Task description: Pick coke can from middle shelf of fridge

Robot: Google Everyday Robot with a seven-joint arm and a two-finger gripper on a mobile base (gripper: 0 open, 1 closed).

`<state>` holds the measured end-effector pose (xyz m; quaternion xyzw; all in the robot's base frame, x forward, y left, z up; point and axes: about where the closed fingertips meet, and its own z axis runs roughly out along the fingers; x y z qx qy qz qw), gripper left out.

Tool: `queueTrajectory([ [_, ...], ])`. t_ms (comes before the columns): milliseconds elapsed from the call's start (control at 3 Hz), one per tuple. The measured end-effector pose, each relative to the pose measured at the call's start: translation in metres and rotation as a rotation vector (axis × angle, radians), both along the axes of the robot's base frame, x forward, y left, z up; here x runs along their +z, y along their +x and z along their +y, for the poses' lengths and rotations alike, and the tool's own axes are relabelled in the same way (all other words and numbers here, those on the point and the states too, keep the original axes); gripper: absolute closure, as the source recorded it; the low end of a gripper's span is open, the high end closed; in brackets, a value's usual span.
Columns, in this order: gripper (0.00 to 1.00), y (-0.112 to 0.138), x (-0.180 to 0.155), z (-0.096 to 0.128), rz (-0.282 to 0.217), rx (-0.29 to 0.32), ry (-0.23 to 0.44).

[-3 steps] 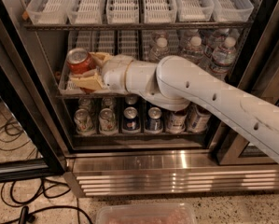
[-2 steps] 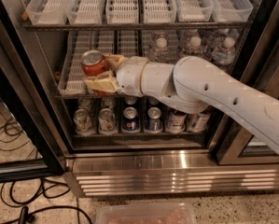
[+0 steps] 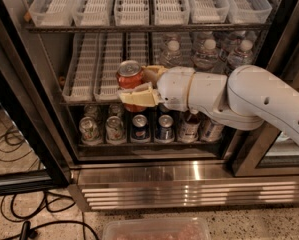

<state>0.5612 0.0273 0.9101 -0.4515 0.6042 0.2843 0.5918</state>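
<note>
A white robot arm reaches in from the right into a tall dark-framed glass-door fridge (image 3: 19, 99) with a stainless steel louvred base. Its tan two-fingered pincer (image 3: 139, 86) is closed around a small red silver-topped coke can (image 3: 129, 78), with one finger across the can's front and the other behind it. The can is upright, gripped at mid-height. That probably keeps the top level and stops it tipping as it comes out.

The can is at the front edge of the dark metal middle shelf (image 3: 84, 102), in the centre. Its base overlaps the shelf's front rail, so it seems to be at or just past the lip. Whether it rests on that surface or is lifted clear cannot be told.

Long white slotted plastic lane trays (image 3: 89, 69) lie just left of the can. Clear plastic water bottles with white caps (image 3: 206, 51) stand behind the arm to the right, near its wrist.

The rack of white trays on the shelf above (image 3: 134, 4) is well above the can's top, so there is room to lift it. A row of small blue, green and silver cans (image 3: 139, 128) stands close beneath. The clear way out looks to be straight back toward the viewer. The dark door frame on the left is well apart from the can.
</note>
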Motion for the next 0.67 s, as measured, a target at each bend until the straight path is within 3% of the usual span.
queueTrajectory([
  [333, 1.00, -0.0325, 0.0060, -0.0477, 0.010, 0.077, 0.008],
  [667, 1.00, -0.0325, 0.0060, -0.0477, 0.010, 0.077, 0.008],
])
